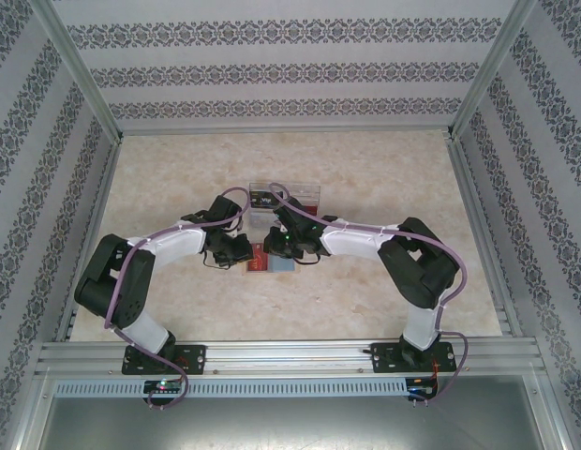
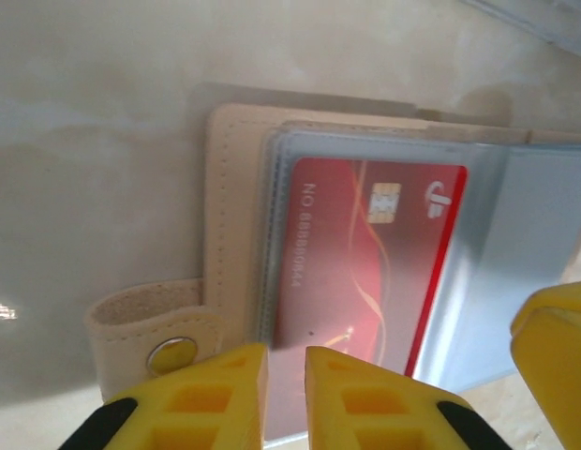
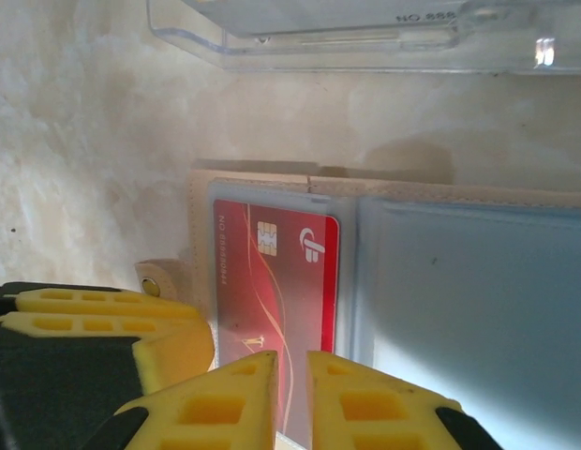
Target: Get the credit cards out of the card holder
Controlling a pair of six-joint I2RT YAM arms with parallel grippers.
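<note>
Left gripper [image 2: 286,361] and right gripper [image 3: 290,366] low over holder [image 2: 234,187], fingers of each nearly pressed together, any pinch impossible to tell. Holder open flat at 6 o'clock of clear box [image 3: 365,42], red card [image 2: 365,262] sleeved in its 9 o'clock half. Risk: dragging whole holder, or pinching slick sleeve [image 2: 276,234] instead of card, unless pinned.

Tan card holder [image 2: 236,187] lies open and flat on pale marbled table [image 2: 94,141]. Red card [image 2: 365,253] with gold chip [image 2: 384,202] sits inside a clear sleeve on the left page. Right page has a blue-grey pocket [image 2: 543,225]. Strap with metal snap [image 2: 171,354] sticks out lower left. Left gripper [image 2: 286,354] is at the card's bottom edge, yellow fingertips [image 2: 225,389] with a narrow gap; grip unclear. Another yellow finger [image 2: 553,361] at right edge.
</note>
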